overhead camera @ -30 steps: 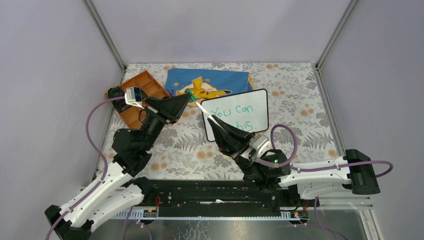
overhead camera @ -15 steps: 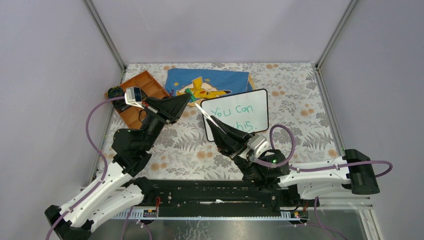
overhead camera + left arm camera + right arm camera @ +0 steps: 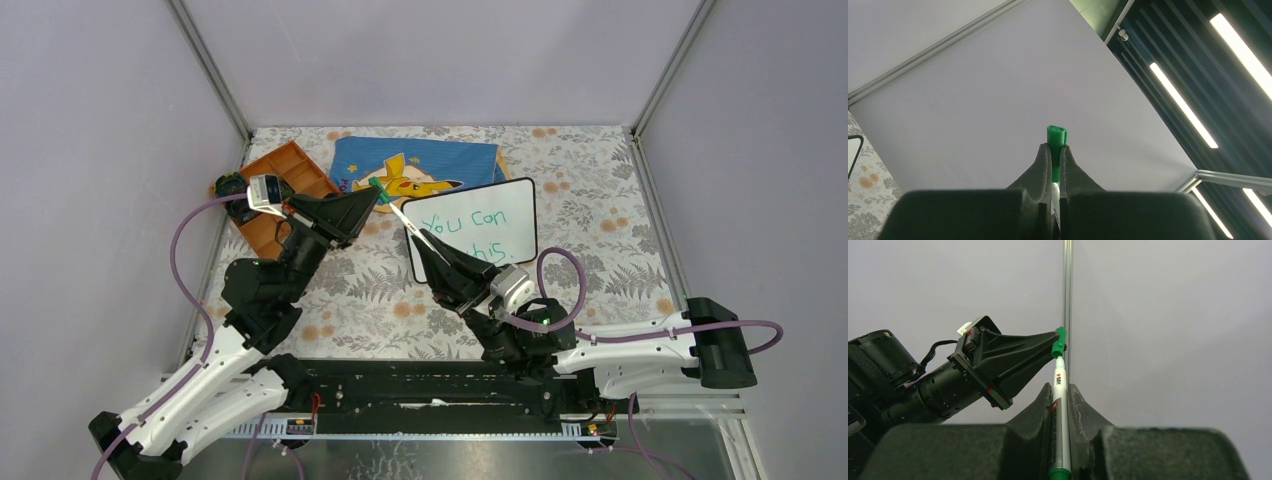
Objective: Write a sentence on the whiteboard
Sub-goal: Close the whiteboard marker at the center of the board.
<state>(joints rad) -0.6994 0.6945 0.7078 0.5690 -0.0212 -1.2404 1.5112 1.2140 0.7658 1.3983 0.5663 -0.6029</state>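
We see the whiteboard [image 3: 522,200] as glossy white inside a thin black frame. The marker [image 3: 1058,405] has a smooth white plastic barrel, and its green cap [image 3: 1056,136] looks like shiny plastic. The left gripper [image 3: 1054,148] and right gripper [image 3: 1060,387] have matt black, faintly grainy fingers [image 3: 1043,165]. The flowered table cover [image 3: 600,230] and blue cloth [image 3: 450,160] look matt. The orange tray [image 3: 290,170] looks like smooth plastic.

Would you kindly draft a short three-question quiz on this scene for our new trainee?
1. True or false: the left hand is shut on the green cap.
2. The right hand grips: A) the marker; B) the blue cloth; C) the orange tray.
3. What colour is the writing on the whiteboard?
Key: 1 true; 2 A; 3 green.
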